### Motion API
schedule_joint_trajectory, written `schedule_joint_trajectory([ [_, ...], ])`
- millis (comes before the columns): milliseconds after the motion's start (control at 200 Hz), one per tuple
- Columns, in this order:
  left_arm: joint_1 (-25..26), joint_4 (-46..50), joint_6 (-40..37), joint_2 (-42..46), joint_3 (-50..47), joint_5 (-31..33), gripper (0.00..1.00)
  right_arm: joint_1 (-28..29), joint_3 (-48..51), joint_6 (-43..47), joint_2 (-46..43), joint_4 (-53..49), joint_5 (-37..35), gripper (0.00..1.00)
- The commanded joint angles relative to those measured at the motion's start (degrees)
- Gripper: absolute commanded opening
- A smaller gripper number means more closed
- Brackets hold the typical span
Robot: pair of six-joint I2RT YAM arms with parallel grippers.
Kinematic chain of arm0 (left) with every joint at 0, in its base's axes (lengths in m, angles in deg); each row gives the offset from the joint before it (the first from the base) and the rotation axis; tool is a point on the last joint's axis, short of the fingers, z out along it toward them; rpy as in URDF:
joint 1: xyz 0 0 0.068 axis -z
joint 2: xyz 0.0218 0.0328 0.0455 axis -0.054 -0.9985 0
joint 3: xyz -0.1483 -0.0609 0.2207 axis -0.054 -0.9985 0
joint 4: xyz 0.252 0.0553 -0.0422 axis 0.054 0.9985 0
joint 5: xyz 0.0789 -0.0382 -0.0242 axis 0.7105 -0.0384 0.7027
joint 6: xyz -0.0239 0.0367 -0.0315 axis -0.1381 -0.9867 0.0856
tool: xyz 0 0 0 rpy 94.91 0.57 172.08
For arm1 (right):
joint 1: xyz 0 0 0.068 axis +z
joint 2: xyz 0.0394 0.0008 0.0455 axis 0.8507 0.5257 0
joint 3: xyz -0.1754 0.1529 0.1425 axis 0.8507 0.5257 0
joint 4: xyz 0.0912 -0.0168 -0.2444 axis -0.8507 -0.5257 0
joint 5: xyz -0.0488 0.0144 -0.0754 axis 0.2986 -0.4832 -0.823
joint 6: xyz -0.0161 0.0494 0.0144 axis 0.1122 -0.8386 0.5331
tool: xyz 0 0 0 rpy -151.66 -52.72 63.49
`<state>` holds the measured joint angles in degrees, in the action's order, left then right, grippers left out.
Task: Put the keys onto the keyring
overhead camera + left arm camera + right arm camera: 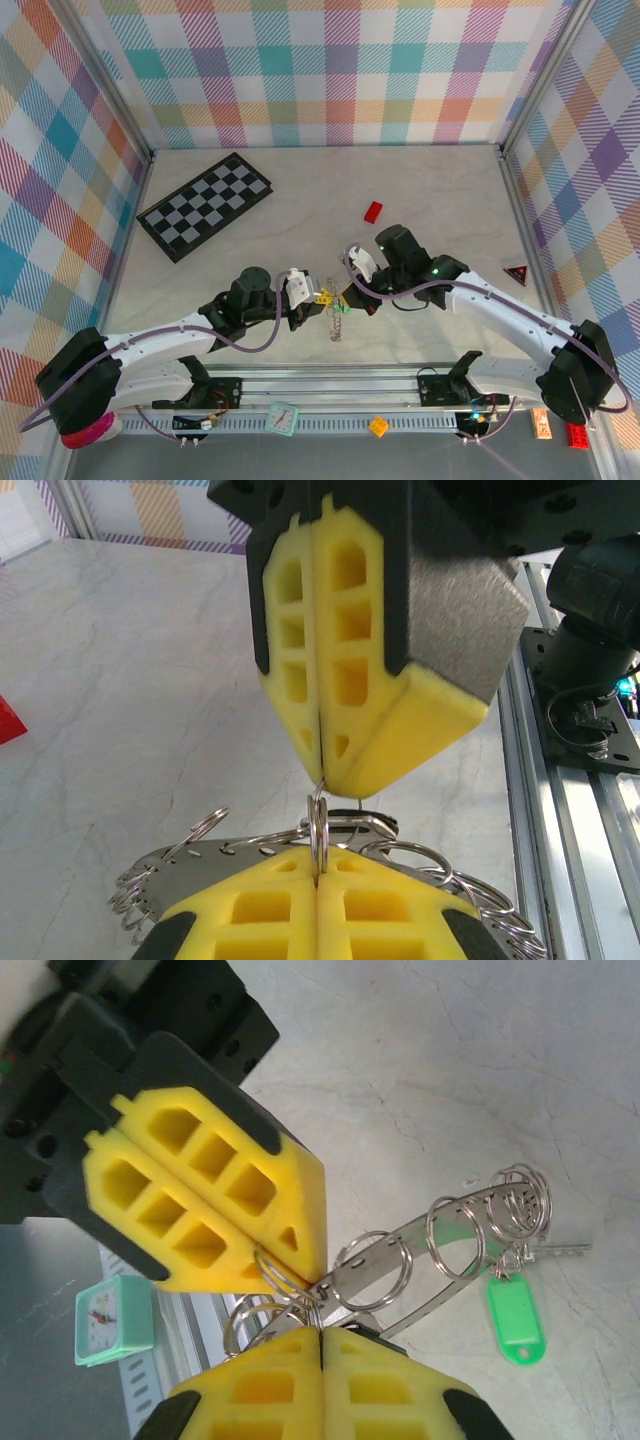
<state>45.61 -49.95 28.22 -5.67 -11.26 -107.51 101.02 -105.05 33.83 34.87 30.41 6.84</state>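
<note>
Close to the bench's (450, 200) near edge, about midway along it, my left gripper (318, 875) and right gripper (322, 772) meet tip to tip, both clenched. Each seems to pinch the same split ring (318, 825) of the keyring (440, 1245), a flat metal strip strung with several rings. That ring stands on edge between my two sets of jaws. Beyond my tips the strip runs out over the bench. The green key (512, 1312) hangs at its far end, seemingly already on a ring there.

The danger, as I judge it, is two hard pinches on one thin ring. If my wrists pull or twist unevenly, the wire could slip from the foam or bend rather than open, and the strip would swing and drop.

I cannot find the black key for sure; a dark shape behind the pinched ring may be it. My foam covers where the coils part. Further off lie a red block (373, 211) and, toward the far left corner, a chequerboard (205, 205).
</note>
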Motion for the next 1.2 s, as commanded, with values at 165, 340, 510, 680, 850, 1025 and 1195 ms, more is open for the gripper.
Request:
schedule_joint_trajectory([
  [165, 0.2, -9.4, 0.4, 0.7, -1.1, -3.2, 0.00, -0.4, 0.1, 0.3, 1.7, 1.1, 0.8, 0.00],
  [340, 0.2, -10.9, 1.4, -0.2, -1.8, -3.7, 0.00, -1.4, 2.6, 3.1, -2.6, 4.1, -0.3, 0.27],
  [510, 0.2, -9.8, 0.7, -2.4, -0.8, -5.0, 0.00, -1.4, 9.2, 12.9, -10.8, 14.0, 0.0, 0.29],
  [680, 0.2, -10.9, 0.6, -4.1, -0.1, -5.8, 0.00, -1.4, 11.3, 21.3, -13.2, 17.1, 3.3, 0.30],
  [850, 0.2, -11.7, 0.6, -4.4, -0.4, -6.1, 0.00, -1.4, 9.3, 21.7, -9.3, 15.5, 6.6, 0.31],
  [1025, 0.2, -11.5, 0.7, -4.0, -0.5, -6.5, 0.00, -1.4, 9.1, 21.7, -6.9, 15.7, 8.9, 0.31],
  [1195, 0.2, -12.2, 1.2, -4.0, -0.5, -7.3, 0.00, -1.4, 8.3, 22.6, -5.2, 16.1, 10.0, 0.28],
])
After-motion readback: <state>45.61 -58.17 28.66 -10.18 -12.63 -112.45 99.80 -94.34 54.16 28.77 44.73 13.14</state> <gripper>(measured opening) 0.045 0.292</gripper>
